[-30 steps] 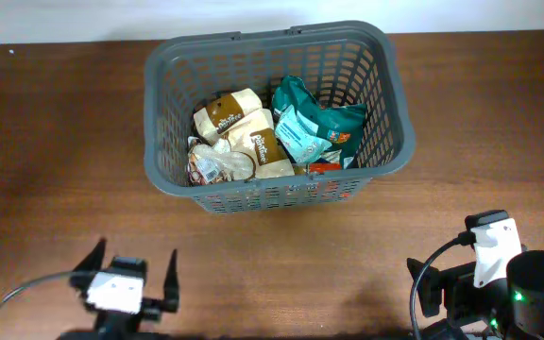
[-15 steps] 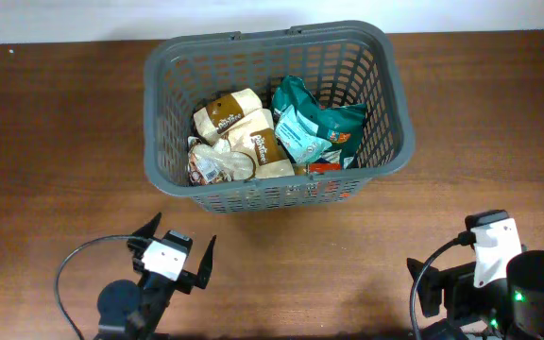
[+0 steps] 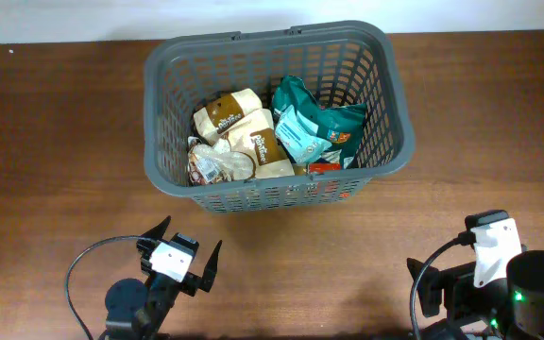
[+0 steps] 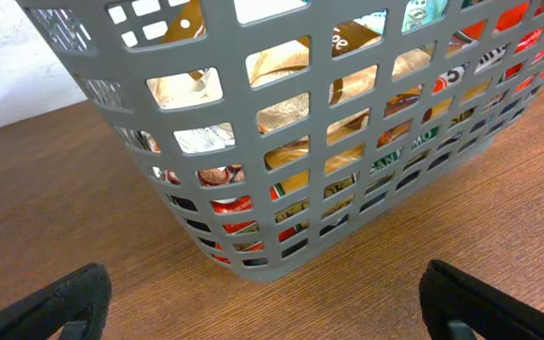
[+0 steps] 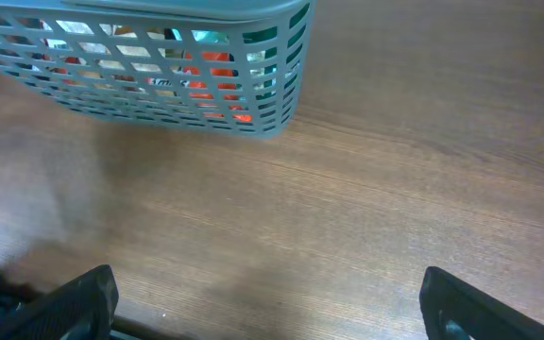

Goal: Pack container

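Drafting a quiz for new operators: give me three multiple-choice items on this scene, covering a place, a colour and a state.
1. In the overhead view, the teal packets lie: A) in the basket's right half B) in its left half C) outside it.
2. The basket is: A) red B) grey C) white.
3. The left gripper is: A) shut on a packet B) inside the basket C) open and empty.
Answers: 1 A: teal lies right of the cream packets. 2 B: grey lattice walls. 3 C: jaws apart, nothing between.
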`<state>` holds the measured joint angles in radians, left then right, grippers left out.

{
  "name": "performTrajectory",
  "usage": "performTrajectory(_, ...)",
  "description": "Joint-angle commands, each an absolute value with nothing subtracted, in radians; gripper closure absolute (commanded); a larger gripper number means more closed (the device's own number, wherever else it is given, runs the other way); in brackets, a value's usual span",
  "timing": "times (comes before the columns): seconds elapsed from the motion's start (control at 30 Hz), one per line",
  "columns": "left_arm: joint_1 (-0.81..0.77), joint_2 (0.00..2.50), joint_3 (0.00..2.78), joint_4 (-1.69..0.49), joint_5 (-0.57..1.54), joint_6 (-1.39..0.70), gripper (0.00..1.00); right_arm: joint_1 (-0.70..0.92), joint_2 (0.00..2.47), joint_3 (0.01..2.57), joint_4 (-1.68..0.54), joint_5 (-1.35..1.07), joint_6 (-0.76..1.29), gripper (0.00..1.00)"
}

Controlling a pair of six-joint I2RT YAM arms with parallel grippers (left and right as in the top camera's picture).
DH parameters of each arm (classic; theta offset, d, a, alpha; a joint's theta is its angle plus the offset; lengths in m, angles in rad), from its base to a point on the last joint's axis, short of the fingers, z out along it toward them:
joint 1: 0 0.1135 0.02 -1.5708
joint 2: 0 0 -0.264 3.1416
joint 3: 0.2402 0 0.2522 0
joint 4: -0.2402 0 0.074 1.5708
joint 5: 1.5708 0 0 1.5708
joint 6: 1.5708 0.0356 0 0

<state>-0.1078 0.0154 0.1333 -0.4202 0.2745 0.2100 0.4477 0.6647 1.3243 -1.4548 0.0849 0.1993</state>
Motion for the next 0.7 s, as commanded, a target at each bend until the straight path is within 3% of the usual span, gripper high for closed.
performTrajectory(0.0, -0.102, 0.006, 0.123, -0.415, 0.292, 0.222, 0.01, 0.451, 0.662, 1.322, -1.452, 0.083, 0.200, 0.01)
performTrajectory(0.47, -0.102, 0.006, 0.123, -0.415, 0.292, 0.222, 0.01, 0.451, 0.662, 1.322, -1.452, 0.083, 0.200, 0.01)
performTrajectory(0.67, -0.102, 0.006, 0.123, -0.415, 0.292, 0.222, 0.01, 0.451, 0.650, 1.322, -1.478, 0.247, 0.056, 0.01)
